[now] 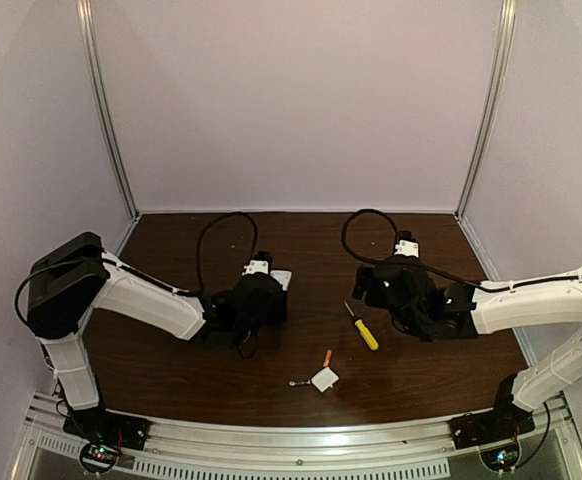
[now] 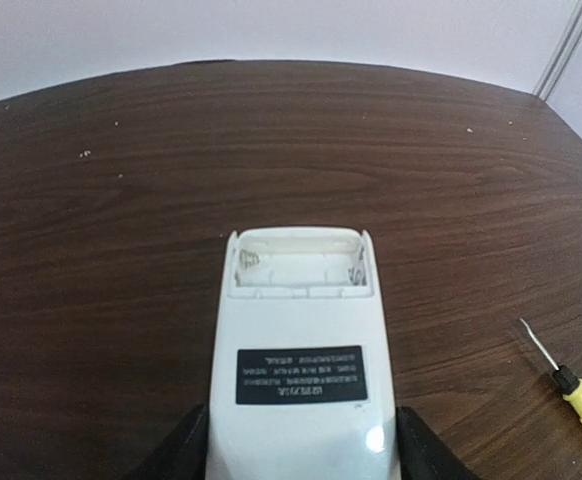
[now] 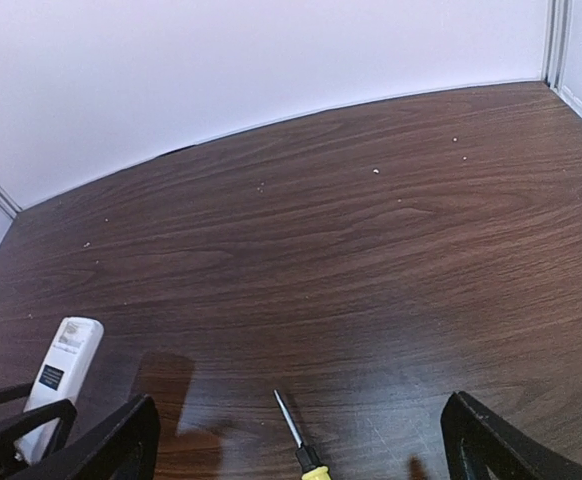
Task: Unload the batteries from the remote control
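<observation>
Nearest the arm bases, toward the near edge from the remote control and a little to its right: small white cover, with a tiny grey piece just beside it, too small to identify. Just beyond the cover, one orange battery, loose on the table, long axis running near-to-far with a slight lean right. No second battery made out anywhere. Farther right of the remote control: yellow-handled screwdriver, tip pointing away from the bases. Then the remote control itself, back side up, clamped across its long sides at the label end by the left gripper, jaws closed only to the body's width. Long axis straight out ahead of that wrist, toward the back wall. At its far end, battery compartment uncovered, contact springs showing; looks empty. Well apart to the right of the remote control: right gripper, jaws spread wide, nothing between them, hanging near the screwdriver's tip. Judgement: loose battery roughly midway between the two grippers and on the base side of both, so about equally near each. Right one free, so better placed for any pick. Unloading likely done or nearly so, pending the unseen second battery.
</observation>
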You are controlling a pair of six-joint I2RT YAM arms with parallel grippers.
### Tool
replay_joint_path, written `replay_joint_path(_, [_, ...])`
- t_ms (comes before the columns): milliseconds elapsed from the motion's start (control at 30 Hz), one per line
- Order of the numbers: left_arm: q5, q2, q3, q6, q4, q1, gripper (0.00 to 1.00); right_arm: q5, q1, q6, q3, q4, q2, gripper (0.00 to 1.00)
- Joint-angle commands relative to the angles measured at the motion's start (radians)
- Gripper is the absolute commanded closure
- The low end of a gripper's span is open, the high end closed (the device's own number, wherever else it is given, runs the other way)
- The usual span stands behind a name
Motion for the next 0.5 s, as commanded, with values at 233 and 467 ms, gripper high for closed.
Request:
replay_joint_path(233, [-0.115,0.145,0.160,-0.209,-0.135,-0.045,1.00,0.045,0.015,0.064,-0.022,-0.071,-0.081,0.00])
replay_joint_path(467, [-0.129,0.210,0.211,-0.227,-0.151,-0.045,0.98,0.041,0.017,0.054,-0.046,-0.042,-0.104,0.00])
